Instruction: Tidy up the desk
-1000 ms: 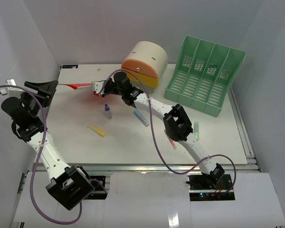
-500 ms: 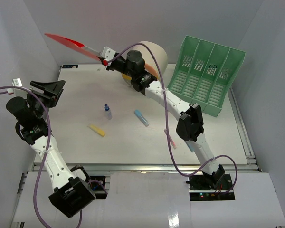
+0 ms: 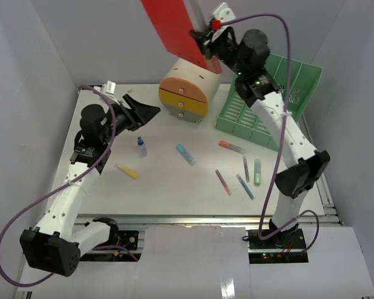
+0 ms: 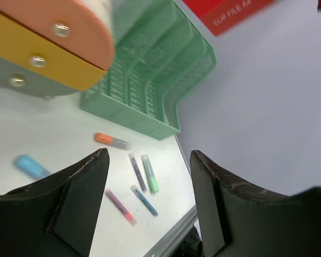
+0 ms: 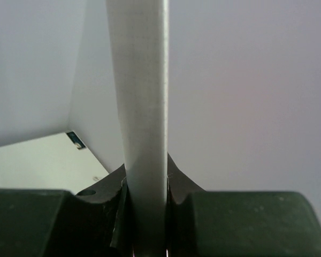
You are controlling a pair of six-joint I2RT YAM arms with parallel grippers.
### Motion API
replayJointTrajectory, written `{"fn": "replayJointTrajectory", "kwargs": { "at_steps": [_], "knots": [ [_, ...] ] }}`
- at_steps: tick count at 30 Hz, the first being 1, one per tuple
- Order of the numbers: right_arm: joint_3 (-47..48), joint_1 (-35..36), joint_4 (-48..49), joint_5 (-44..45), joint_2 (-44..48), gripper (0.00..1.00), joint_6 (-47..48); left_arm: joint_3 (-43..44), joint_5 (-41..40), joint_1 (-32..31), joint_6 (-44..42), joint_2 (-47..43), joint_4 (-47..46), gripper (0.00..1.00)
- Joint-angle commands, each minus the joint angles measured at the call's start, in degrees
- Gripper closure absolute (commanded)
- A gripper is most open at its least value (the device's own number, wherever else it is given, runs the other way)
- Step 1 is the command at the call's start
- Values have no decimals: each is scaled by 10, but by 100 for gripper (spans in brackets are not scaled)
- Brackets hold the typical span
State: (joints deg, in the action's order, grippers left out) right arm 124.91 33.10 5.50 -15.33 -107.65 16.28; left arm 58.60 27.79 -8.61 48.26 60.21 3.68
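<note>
My right pincer (image 3: 206, 45) is black, and the flat plastic file (image 3: 174, 28) in it is bright red with pale letters. The slotted plastic rack (image 3: 268, 103) is mint green with a pattern of tiny holes. The round drawer unit (image 3: 186, 93) has a cream top and peach, yellow and grey drawers. The flat bench (image 3: 168, 193) is white.

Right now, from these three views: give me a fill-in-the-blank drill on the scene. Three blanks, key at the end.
1. The right gripper is shut on a ____ clip file, held up in the air.
2. The left gripper is ____ and holds nothing.
3. The file rack at the far right of the desk is ____ in colour.
Missing words: red; open; green.
</note>
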Motion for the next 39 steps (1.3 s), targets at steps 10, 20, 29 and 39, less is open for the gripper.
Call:
{"fn": "replayJointTrajectory", "kwargs": {
  "at_steps": [10,20,29,39],
  "knots": [
    [-291,-82,-33,98,292,92,83,199,-258,-330,-178,149,-78,13],
    [-465,-87,-4,176,395,92,145,244,-366,-403,-161,174,-133,2],
    [-553,-86,60,220,427,92,221,311,-422,-409,-95,223,-103,2],
    [-632,-49,169,287,448,92,324,392,-440,-409,-45,304,-90,2]
  ]
}}
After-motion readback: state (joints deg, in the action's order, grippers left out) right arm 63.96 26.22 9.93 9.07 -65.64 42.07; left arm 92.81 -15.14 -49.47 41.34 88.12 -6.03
